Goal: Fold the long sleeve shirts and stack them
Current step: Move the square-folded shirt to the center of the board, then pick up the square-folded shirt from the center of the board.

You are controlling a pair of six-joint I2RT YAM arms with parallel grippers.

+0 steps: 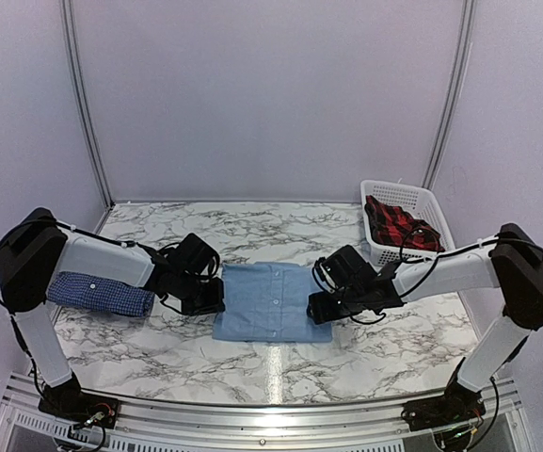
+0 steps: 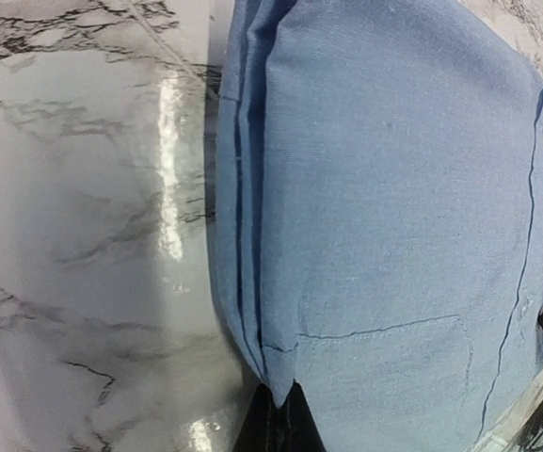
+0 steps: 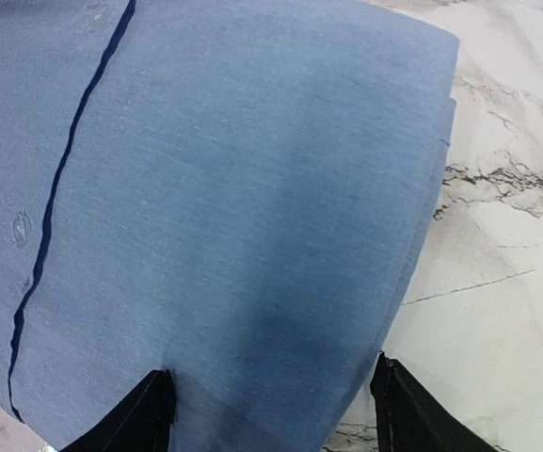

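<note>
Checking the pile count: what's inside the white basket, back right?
A bunched red-and-black plaid garment lies in the white basket. It covers the basket floor, so anything beneath it can't be seen.

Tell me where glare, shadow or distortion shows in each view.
Top view: sharp and evenly lit, with a pale glare streak on the marble table in front of the light blue shirt. Left wrist view: wide-angle bulge curves the shirt's edge; glare on the marble. Right wrist view: a soft shadow darkens the shirt's near part.
</note>
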